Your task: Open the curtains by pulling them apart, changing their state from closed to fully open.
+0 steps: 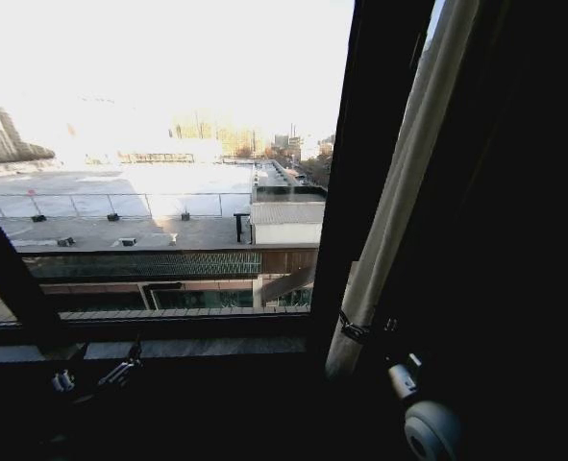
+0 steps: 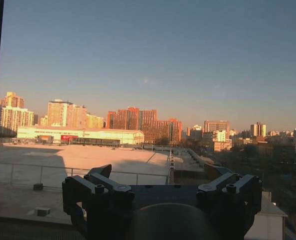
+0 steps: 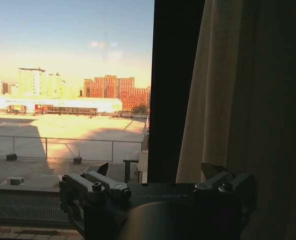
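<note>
Presently: right curtain (image 1: 399,192), bunched at frame right beside the dark window frame (image 1: 360,144). Right gripper (image 3: 158,187) wide, empty, near the fabric; left gripper (image 2: 163,190) wide, idle. Advice: pinch a fold before drawing aside.

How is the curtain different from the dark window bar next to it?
The curtain is pale, soft cloth with long folds; the window bar is dark, hard and smooth. The curtain is gathered into a narrow bunch, while the window bar is broader. Both stand tall and lean the same way in the head view, side by side at the right of the glass.
</note>
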